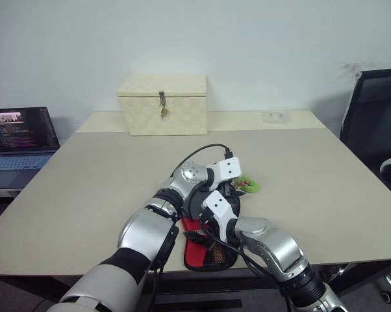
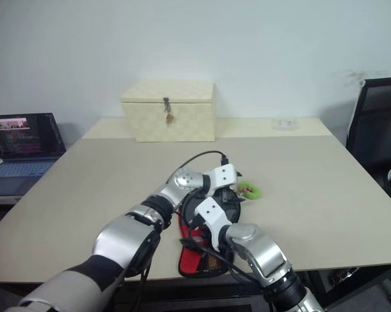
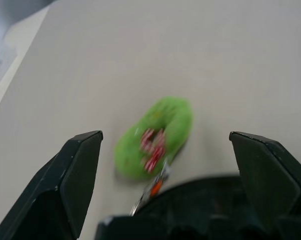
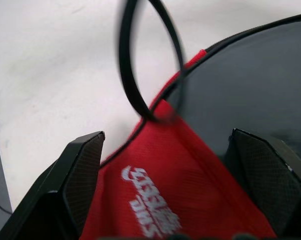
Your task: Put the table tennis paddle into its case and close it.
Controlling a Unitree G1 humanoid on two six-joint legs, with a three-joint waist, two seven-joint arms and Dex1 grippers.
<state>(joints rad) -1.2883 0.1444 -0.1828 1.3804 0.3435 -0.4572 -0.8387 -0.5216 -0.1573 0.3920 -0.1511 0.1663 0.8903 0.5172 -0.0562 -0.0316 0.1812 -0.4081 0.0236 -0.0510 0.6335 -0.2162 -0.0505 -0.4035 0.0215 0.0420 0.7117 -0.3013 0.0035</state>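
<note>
The case [image 1: 210,255] lies at the table's near edge: black fabric with a red panel [image 4: 155,200] that bears a white logo, and a mesh pocket. Its small green charm [image 3: 155,136] rests on the table just beyond the case's round end. My left gripper [image 3: 165,135] is open, its black fingers [image 3: 83,165] spread to either side of the charm without touching it. Just above the red panel my right gripper [image 4: 168,132] is also open, with a black cable loop [image 4: 140,75] in front of it. The table tennis paddle is hidden.
A cream woven box [image 1: 162,104] with a metal latch stands at the back of the beige table [image 1: 91,182]. An open laptop [image 1: 20,140] sits off the left side, and a black office chair [image 1: 377,123] at the right. A small white item [image 1: 275,116] lies at the far edge.
</note>
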